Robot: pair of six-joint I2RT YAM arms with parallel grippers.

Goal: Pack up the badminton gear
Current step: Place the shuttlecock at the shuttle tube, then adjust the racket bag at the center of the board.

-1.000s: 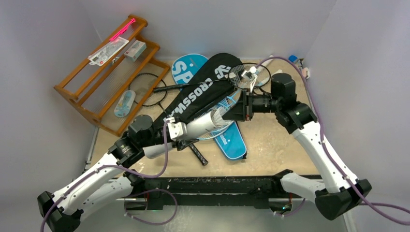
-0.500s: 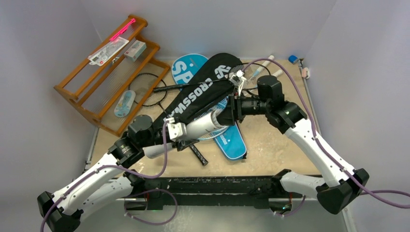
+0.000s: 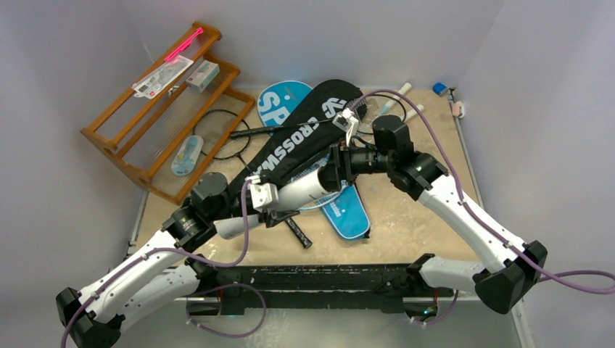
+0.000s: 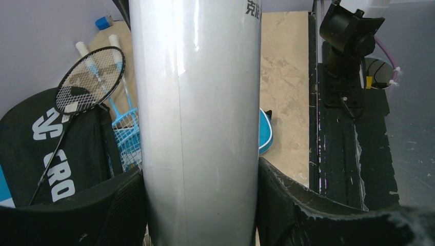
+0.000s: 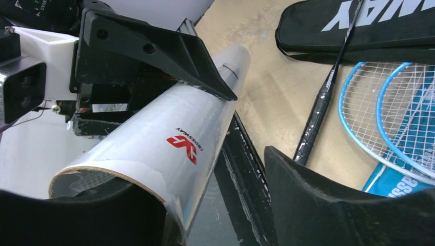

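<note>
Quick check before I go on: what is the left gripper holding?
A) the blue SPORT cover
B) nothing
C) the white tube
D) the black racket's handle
C: the left wrist view shows the white tube pressed between both fingers of the left gripper.

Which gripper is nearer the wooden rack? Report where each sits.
Left. The left gripper, gripping the white tube, sits just right of the wooden rack; the right gripper is farther right, at the tube's open end.
</note>
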